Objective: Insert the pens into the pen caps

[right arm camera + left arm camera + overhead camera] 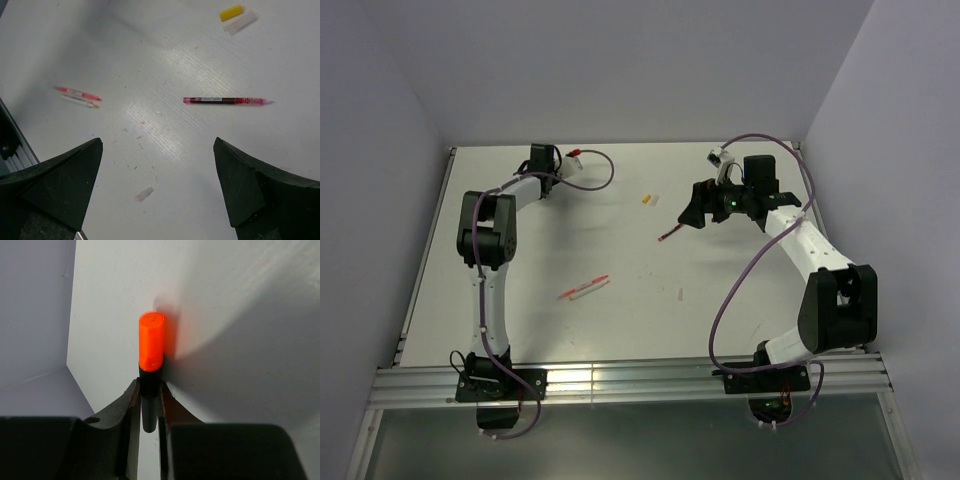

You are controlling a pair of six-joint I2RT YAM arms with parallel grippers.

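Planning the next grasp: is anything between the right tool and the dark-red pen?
Nothing visible does. The dark-red pen lies clear ahead of the open right tool; a small clear cap lies nearer, off to one side.

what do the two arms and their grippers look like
Both the left arm and right arm have white links with black joint housings and black bases. A purple cable runs along each. The left gripper and right gripper have black, wedge-shaped fingers.

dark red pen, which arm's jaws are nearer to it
Right: its open jaws hover right by the dark red pen; the left's grip the orange-ended marker far off at the back edge.
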